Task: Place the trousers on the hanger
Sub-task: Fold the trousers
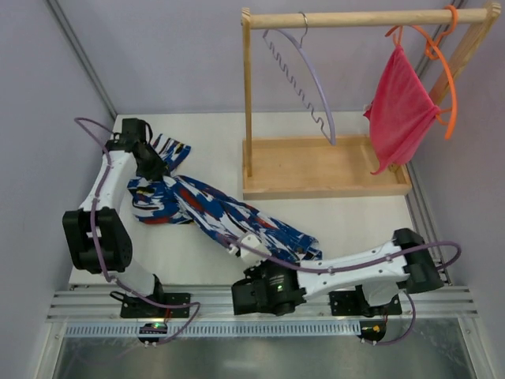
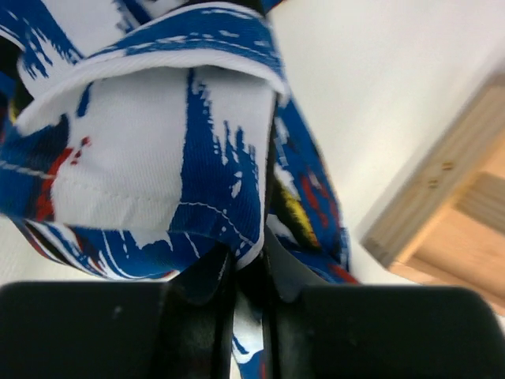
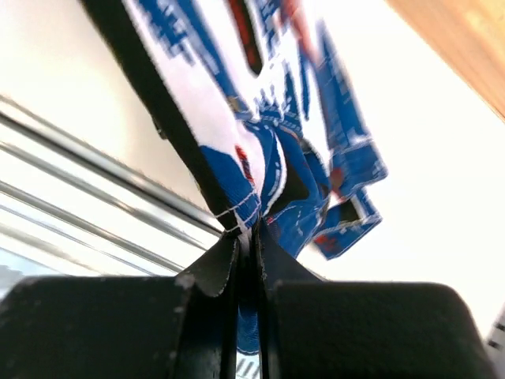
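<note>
Top: trousers [image 1: 213, 209] run diagonally across the white worktop [image 1: 355, 225], left-rear to front-centre, with left hand [image 1: 155, 167] and right hand [image 1: 243, 243] at either end (probably to lift them spread). Hanger [image 1: 316, 87] hangs bare on the wooden rack [image 1: 316, 167], rear right. Pale walls close in.
Left wrist: clamped on a folded hem.
Right wrist: pinched on the fabric edge.

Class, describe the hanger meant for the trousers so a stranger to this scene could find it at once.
Find the wooden rack standing at the table's far side. Two hangers hang from its top rail; take the left one, the lavender hanger. It is thin, bare, with a wavy lower bar, whereas the orange hanger at the right end carries a pink-red cloth.
</note>
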You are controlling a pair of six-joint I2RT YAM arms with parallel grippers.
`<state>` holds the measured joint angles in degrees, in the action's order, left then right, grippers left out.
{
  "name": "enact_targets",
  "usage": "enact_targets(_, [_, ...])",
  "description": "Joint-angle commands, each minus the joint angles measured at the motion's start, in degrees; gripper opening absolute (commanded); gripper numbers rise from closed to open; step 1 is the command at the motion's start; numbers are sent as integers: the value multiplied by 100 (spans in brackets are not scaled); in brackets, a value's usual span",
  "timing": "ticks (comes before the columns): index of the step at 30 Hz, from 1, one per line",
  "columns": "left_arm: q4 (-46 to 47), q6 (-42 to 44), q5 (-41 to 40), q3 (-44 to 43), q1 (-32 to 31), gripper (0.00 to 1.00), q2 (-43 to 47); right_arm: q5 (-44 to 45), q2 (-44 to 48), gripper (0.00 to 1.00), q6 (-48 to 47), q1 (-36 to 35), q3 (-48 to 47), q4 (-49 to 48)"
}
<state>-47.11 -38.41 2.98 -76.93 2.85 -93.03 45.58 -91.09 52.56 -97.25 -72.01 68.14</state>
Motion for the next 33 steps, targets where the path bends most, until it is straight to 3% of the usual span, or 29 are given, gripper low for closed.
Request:
enact_targets(1, [-236, 88, -246, -797, 5, 16, 865, 768, 1380, 4, 388, 329, -788, 1404])
enact_targets(2, [-246, 167, -246, -885, 14, 19, 1005, 724, 1636, 4, 117, 582, -849, 1378])
enact_targets(4, [-281, 238, 26, -1043, 14, 44, 1085, 462, 2409, 4, -183, 899, -920, 1106])
enact_targets(7, [-483, 352, 36, -1114, 14, 57, 1007, 145, 3289, 4, -640, 1620, -719, 667])
enact_targets(11, [-501, 387, -175, -746, 14, 70, 892, -14, 3958, 4, -729, 1912, -455, 516])
enact_targets(19, [184, 71, -35, 178, 14, 78, 761, -392, 4152, 4, -553, 1912, 292, 420])
enact_targets(22, [316, 167, 150, 230, 5, 75, 489, -462, 4283, 4, -650, 1912, 521, 183])
enact_targets(33, [282, -34, -702, -33, 14, 80, -978, -471, 4337, 4, -940, 1912, 793, -196])
